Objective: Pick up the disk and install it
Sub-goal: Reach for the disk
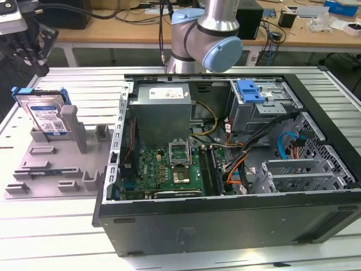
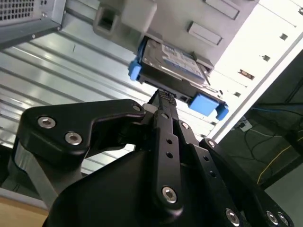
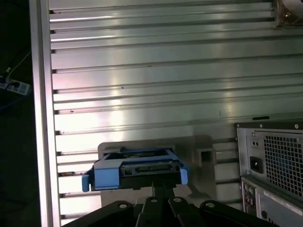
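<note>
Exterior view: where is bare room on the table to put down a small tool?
Free: the slatted table between the grey fixture and the near edge, at the exterior view's left of the case. Crowded: the fixture's far corner, where the disk stands, and the case interior, full of cables.

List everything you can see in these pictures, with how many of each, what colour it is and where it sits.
disk: one, silver with a blue bracket, leaning in the grey fixture at the exterior view's left
grey fixture: one, grey, on the table beside the computer case
computer case: one, black, side open, on the table
blue tray: one, blue, atop the drive cage inside the case
power supply: one, grey, inside the case
motherboard: one, green, inside the case
table: one, silver, slotted, under everything
arm: one, silver and light blue, behind the case
gripper: one, black, above the disk, apart from it
</note>
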`<state>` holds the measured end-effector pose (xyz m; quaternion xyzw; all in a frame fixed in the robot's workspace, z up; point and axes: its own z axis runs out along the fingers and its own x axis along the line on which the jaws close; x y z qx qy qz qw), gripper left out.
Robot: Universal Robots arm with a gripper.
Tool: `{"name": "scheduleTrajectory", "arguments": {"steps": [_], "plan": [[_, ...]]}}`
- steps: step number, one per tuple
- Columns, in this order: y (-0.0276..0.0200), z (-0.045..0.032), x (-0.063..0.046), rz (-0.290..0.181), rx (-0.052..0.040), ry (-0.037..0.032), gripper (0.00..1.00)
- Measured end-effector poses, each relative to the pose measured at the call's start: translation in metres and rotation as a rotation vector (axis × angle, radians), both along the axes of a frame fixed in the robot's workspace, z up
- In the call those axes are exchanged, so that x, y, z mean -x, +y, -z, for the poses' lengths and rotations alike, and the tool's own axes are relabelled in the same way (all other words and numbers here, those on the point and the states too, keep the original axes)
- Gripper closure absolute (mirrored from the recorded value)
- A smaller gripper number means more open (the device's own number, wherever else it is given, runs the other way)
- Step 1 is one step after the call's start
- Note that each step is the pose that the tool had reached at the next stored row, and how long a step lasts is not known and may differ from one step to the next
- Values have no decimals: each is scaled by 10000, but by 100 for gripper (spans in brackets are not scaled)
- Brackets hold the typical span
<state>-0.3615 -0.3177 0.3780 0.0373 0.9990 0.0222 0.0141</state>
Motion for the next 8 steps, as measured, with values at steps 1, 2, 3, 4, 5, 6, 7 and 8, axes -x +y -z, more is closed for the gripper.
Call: {"name": "scheduleTrajectory", "arguments": {"steps": [1,2,3,4,5,6,7,8], "plan": [[24,3,33,1,0,0,89],[56,7,76,3,0,0,89],[80,11,109,1,0,0,89],[105,14,146,0,0,1,89],[129,17,185,3,-2,0,89],[129,17,185,3,1,-1,89],[129,17,185,1,4,-1,89],[129,17,185,1,4,-1,89]]}}
